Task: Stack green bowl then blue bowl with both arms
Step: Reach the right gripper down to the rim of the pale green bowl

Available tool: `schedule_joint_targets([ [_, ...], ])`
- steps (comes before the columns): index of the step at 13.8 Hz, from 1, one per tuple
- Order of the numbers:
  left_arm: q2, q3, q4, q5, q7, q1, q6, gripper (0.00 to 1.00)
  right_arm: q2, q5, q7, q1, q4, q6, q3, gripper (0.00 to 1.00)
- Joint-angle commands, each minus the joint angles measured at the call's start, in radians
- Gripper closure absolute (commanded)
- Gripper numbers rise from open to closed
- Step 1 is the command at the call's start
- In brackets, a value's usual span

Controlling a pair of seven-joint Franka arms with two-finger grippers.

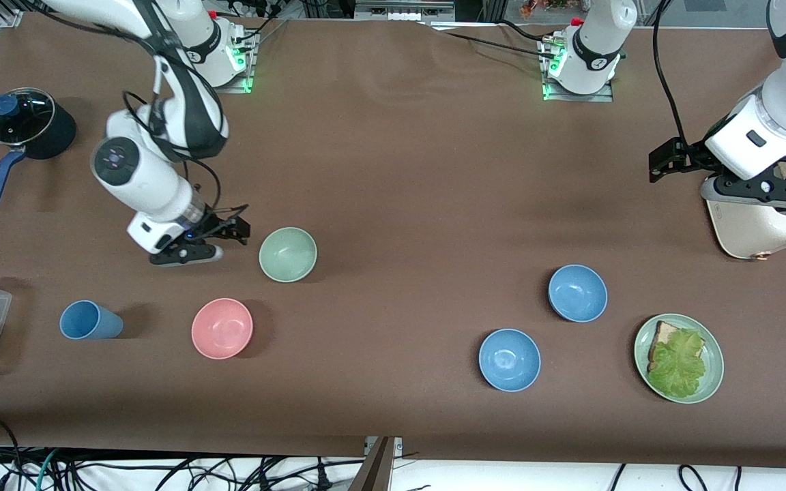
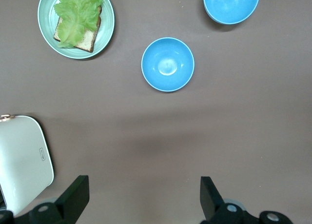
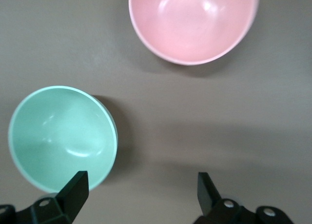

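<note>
Nearest the front camera sits a small glossy medium-blue bowl (image 1: 510,359), upright and empty on the brown cloth-covered table (image 1: 393,170). Its twin, a second small blue bowl (image 1: 577,293), stands a little farther back, toward the left arm's end — the two are near each other but apart. Beside them lies a flat green plate (image 1: 710,382) with bread and lettuce.

The small matte mint-green bowl (image 1: 288,254) rests upright toward the right arm's end, with a small pink bowl (image 1: 222,328) nearer the camera and apart from it.

The right gripper (image 1: 226,230) hangs low just beside the green bowl, fingers spread and empty; in the right wrist view one black finger (image 3: 73,191) overlaps the bowl's rim (image 3: 62,137).

The left gripper (image 2: 144,194) waits high above a white toaster (image 1: 761,221) — released, holding nothing, well apart from both blue bowls.
</note>
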Motion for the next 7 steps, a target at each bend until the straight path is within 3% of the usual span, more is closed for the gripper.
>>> schedule_joint_targets([
  [1,0.003,0.001,0.021,-0.003,-0.01,-0.003,-0.021,0.0,0.045,0.014,0.066,0.036,0.006,0.048,0.007,0.01],
  [4,0.009,0.002,0.025,-0.014,-0.012,-0.001,-0.021,0.0,0.096,0.015,0.068,0.042,0.007,0.112,0.007,0.03],
  [7,0.014,0.001,0.029,-0.011,-0.01,-0.001,-0.021,0.0,0.139,0.015,0.069,0.042,0.015,0.15,0.007,0.13],
])
